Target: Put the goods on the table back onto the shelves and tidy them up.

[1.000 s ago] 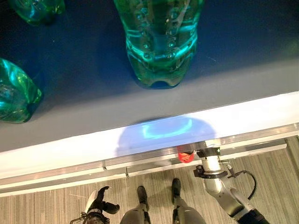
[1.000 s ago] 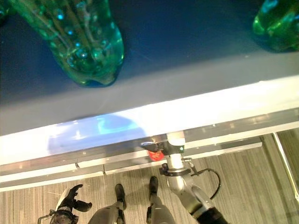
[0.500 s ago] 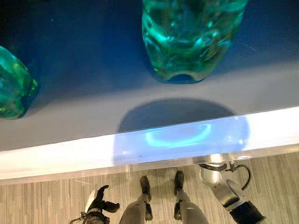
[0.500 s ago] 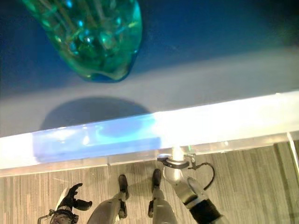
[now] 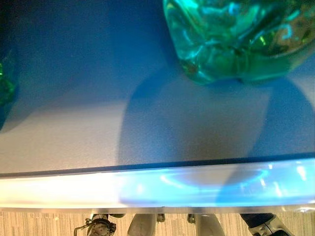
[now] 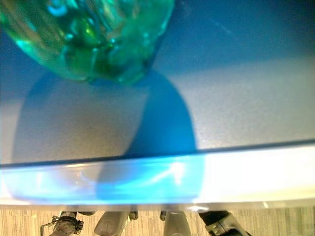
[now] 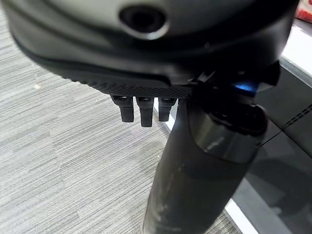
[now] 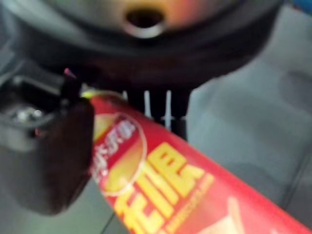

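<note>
The red package (image 8: 195, 195) lies clamped between the right hand (image 8: 48, 146)'s thumb and curled fingers, presumably for shelving. Green bottle (image 5: 236, 39) stands at one o'clock on the shelf (image 5: 74, 128). Left hand (image 7: 141, 109): empty.

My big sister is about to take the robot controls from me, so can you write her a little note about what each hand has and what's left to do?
Right hand: fingers and thumb curled round a red package with yellow print, seen in the right wrist view.
Left hand: holds nothing, fingers relaxed, hanging over the grey carpet floor.
A green plastic bottle stands on the blue-grey shelf board in the head views, and another green bottle's edge shows at the far left.
Done: red package picked up.
Left: set it on a shelf, let go, then tidy. Which shelf it belongs on, I cannot tell.
</note>
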You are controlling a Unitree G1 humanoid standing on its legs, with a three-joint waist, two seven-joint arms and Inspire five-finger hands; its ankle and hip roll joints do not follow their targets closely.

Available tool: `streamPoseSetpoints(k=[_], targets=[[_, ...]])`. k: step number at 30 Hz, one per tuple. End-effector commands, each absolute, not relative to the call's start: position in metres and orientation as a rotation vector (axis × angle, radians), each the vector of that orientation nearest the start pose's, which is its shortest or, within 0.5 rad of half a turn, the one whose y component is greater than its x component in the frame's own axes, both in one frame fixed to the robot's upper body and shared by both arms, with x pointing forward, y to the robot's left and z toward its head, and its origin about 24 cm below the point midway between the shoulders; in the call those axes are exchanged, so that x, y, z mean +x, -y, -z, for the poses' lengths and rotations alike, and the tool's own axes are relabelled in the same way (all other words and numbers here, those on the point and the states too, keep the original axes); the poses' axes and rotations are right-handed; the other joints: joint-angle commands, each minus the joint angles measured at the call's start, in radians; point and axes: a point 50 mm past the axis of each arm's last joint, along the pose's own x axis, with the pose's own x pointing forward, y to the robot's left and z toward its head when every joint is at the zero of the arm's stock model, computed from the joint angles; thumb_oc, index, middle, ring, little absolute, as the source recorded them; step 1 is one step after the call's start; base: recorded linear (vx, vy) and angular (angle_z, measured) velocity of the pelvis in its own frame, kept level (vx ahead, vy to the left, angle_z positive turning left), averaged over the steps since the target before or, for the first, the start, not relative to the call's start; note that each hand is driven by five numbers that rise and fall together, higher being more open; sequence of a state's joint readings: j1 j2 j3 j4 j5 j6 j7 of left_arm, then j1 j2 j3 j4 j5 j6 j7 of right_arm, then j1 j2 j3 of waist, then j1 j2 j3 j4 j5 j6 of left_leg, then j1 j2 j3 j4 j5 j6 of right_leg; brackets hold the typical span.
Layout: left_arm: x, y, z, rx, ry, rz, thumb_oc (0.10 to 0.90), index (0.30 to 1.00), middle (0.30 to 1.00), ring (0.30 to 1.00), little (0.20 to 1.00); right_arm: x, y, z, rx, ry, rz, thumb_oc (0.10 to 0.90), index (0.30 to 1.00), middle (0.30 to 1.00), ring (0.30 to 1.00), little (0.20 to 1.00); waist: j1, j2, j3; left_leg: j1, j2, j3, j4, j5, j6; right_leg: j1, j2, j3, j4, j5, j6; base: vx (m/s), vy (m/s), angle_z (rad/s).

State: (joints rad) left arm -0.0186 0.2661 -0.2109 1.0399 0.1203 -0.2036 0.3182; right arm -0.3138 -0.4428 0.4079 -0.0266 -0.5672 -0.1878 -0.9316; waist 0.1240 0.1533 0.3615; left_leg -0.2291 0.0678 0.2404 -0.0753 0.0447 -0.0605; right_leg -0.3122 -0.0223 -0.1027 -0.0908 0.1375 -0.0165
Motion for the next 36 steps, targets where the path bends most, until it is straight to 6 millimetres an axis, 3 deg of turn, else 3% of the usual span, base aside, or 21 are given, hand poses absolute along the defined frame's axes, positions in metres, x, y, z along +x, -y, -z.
streamPoseSetpoints(k=[1, 10, 17, 24, 30, 36], targets=[[0.148, -0.246, 0.127, 0.692, -0.760, -0.113, 0.800, 0.900, 0.900, 0.900, 0.900, 0.254, 0.110, -0.188, -0.532, 1.248, 0.379, 0.400, 0.300, 0.300, 0.300, 0.300, 0.019, 0.048, -0.077, -0.044, 0.076, -0.028, 0.052, 0.014, -0.041, -0.088, -0.049, 0.022, 0.120, -0.079, 0.157, 0.00, 0.000, 0.00], [0.168, -0.242, 0.116, 0.728, -0.667, -0.098, 0.800, 0.900, 0.900, 0.900, 0.900, 0.262, 0.103, -0.194, -0.602, 1.304, 0.360, 0.400, 0.300, 0.300, 0.300, 0.300, 0.024, 0.086, -0.071, -0.081, 0.061, -0.023, 0.070, 0.006, -0.037, -0.131, -0.054, 0.036, 0.125, -0.069, 0.159, -0.01, 0.016, -0.08], [0.199, -0.241, 0.096, 0.792, -0.523, -0.102, 0.800, 0.900, 0.900, 0.900, 0.900, 0.277, 0.100, -0.197, -0.703, 1.336, 0.375, 0.400, 0.300, 0.300, 0.300, 0.300, 0.029, 0.117, -0.069, -0.125, 0.054, -0.014, 0.088, 0.003, -0.035, -0.179, -0.053, 0.046, 0.130, -0.058, 0.159, 0.00, 0.000, -0.01], [0.214, -0.241, 0.085, 0.828, -0.452, -0.112, 0.800, 0.900, 0.900, 0.900, 0.900, 0.281, 0.106, -0.200, -0.753, 1.351, 0.406, 0.400, 0.300, 0.300, 0.300, 0.300, 0.023, 0.119, -0.065, -0.147, 0.053, -0.010, 0.097, 0.001, -0.035, -0.203, -0.051, 0.051, 0.133, -0.054, 0.160, -0.01, -0.013, -0.03], [0.226, -0.238, 0.077, 0.872, -0.402, -0.108, 0.800, 0.900, 0.900, 0.900, 0.900, 0.281, 0.124, -0.197, -0.797, 1.326, 0.488, 0.400, 0.300, 0.300, 0.300, 0.300, 0.008, 0.099, -0.066, -0.162, 0.058, -0.007, 0.096, 0.000, -0.035, -0.221, -0.043, 0.051, 0.134, -0.049, 0.159, -0.01, -0.045, -0.04], [0.235, -0.234, 0.072, 0.896, -0.365, -0.109, 0.800, 0.900, 0.900, 0.900, 0.900, 0.284, 0.132, -0.198, -0.813, 1.324, 0.538, 0.400, 0.300, 0.300, 0.300, 0.300, -0.003, 0.099, -0.061, -0.178, 0.056, -0.008, 0.111, -0.008, -0.033, -0.241, -0.045, 0.056, 0.144, -0.049, 0.157, 0.00, 0.000, 0.00]])
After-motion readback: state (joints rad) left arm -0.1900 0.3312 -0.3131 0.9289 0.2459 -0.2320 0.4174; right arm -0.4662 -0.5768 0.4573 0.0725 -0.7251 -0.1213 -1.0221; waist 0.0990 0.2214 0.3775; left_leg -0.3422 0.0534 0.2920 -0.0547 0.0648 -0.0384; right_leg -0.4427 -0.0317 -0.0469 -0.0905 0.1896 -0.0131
